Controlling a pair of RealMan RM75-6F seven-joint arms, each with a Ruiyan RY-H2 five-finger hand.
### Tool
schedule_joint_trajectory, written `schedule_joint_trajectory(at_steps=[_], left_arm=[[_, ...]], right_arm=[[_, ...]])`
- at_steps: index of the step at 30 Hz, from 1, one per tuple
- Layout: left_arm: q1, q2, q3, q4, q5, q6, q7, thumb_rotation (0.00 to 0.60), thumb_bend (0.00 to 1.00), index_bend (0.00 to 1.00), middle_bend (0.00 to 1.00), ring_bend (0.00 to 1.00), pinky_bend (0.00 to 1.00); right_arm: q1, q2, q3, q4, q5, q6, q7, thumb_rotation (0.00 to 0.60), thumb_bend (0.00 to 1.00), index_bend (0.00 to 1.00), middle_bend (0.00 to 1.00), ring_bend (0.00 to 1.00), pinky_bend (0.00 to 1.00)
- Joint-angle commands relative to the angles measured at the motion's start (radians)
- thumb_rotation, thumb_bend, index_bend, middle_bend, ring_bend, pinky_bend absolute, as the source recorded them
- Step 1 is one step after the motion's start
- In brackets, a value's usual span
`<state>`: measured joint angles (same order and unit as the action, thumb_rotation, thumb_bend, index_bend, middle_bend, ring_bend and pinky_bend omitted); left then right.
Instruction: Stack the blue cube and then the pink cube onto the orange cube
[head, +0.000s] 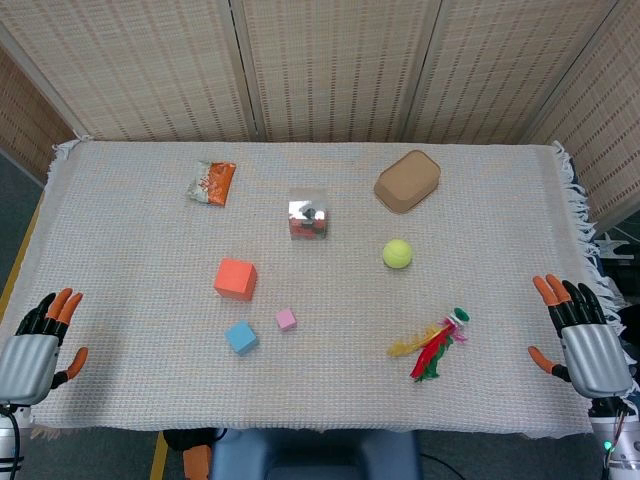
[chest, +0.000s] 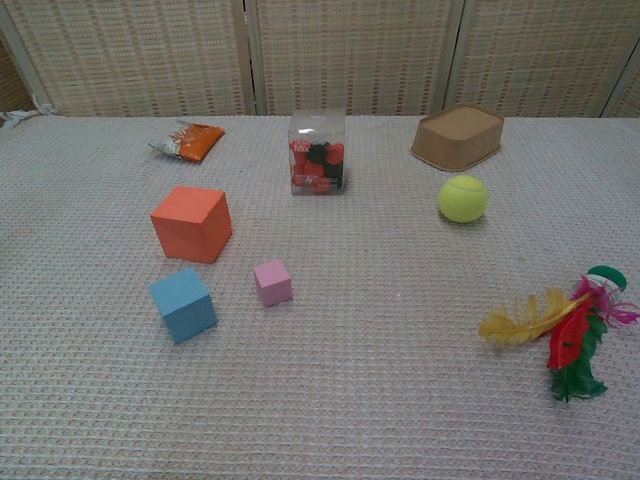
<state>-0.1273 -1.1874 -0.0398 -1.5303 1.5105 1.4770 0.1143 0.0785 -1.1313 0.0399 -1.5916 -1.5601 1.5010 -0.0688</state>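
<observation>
Three foam cubes sit apart on the cloth-covered desk (head: 140, 400): the large orange cube (head: 235, 278) lies left of centre, the smaller blue cube (head: 241, 337) just nearer, and the small pink cube (head: 286, 319) to the blue one's right. Nothing is stacked. Both hands hover at the near corners, well apart from the cubes: the left hand (head: 35, 350) and the right hand (head: 583, 335) each hold nothing, fingers spread. Farther off lie a clear plastic box of pompoms (chest: 318, 152), a yellow tennis ball (chest: 463, 198), a brown tray (chest: 458, 138), an orange snack packet (chest: 188, 139) and a bunch of coloured feathers (chest: 565, 335).
</observation>
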Motion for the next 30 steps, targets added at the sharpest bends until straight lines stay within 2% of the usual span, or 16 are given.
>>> schedule_joint_trajectory(at_steps=[1, 5, 8, 10, 11, 15, 18, 23, 26, 30], left_arm=[[0.0, -0.001, 0.005, -0.007, 0.003, -0.008, 0.002, 0.6, 0.37, 0.0, 0.0, 0.0, 0.15], [-0.01, -0.005, 0.017, -0.017, 0.024, -0.024, -0.011, 0.6, 0.37, 0.0, 0.0, 0.0, 0.18], [-0.027, -0.008, 0.039, -0.033, 0.069, -0.048, -0.044, 0.6, 0.37, 0.0, 0.01, 0.02, 0.25], [-0.045, -0.012, 0.057, -0.031, 0.12, -0.059, -0.061, 0.6, 0.37, 0.01, 0.08, 0.12, 0.36], [-0.059, -0.02, 0.068, -0.019, 0.157, -0.065, -0.06, 0.6, 0.37, 0.02, 0.14, 0.2, 0.44], [-0.114, -0.043, 0.096, 0.01, 0.227, -0.138, -0.022, 0.6, 0.37, 0.05, 0.49, 0.54, 0.71], [-0.159, -0.043, 0.113, -0.02, 0.211, -0.253, 0.025, 0.6, 0.36, 0.04, 0.67, 0.69, 0.84], [-0.229, -0.074, 0.116, -0.023, 0.202, -0.379, 0.071, 0.6, 0.36, 0.03, 0.76, 0.78, 0.9], [-0.264, -0.116, 0.107, 0.026, 0.224, -0.397, 0.074, 0.6, 0.36, 0.03, 0.82, 0.86, 0.95], [-0.317, -0.176, 0.095, 0.116, 0.279, -0.385, 0.026, 0.6, 0.35, 0.03, 0.86, 0.91, 0.99]], right_arm=[[-0.003, 0.001, -0.004, -0.002, -0.006, 0.004, -0.004, 0.6, 0.11, 0.0, 0.0, 0.0, 0.0], [-0.007, 0.004, -0.005, -0.008, -0.006, 0.009, -0.007, 0.6, 0.11, 0.0, 0.0, 0.0, 0.0], [-0.009, 0.004, -0.002, -0.009, -0.003, 0.012, -0.008, 0.6, 0.11, 0.0, 0.0, 0.0, 0.0], [-0.008, 0.003, 0.0, -0.008, 0.0, 0.011, -0.01, 0.6, 0.11, 0.0, 0.0, 0.0, 0.0], [-0.008, 0.002, 0.001, -0.008, 0.003, 0.009, -0.011, 0.6, 0.11, 0.0, 0.0, 0.0, 0.0], [-0.003, 0.001, 0.003, -0.01, 0.01, -0.003, -0.012, 0.6, 0.11, 0.0, 0.0, 0.0, 0.0], [0.0, -0.005, 0.005, -0.007, 0.014, -0.009, -0.024, 0.6, 0.11, 0.0, 0.0, 0.0, 0.0], [0.005, 0.0, -0.001, -0.013, 0.023, -0.032, -0.023, 0.6, 0.11, 0.0, 0.0, 0.0, 0.0], [0.005, 0.007, -0.001, -0.02, 0.027, -0.036, -0.02, 0.6, 0.11, 0.0, 0.0, 0.0, 0.0], [0.003, 0.009, -0.001, -0.023, 0.029, -0.035, -0.024, 0.6, 0.11, 0.0, 0.0, 0.0, 0.0]])
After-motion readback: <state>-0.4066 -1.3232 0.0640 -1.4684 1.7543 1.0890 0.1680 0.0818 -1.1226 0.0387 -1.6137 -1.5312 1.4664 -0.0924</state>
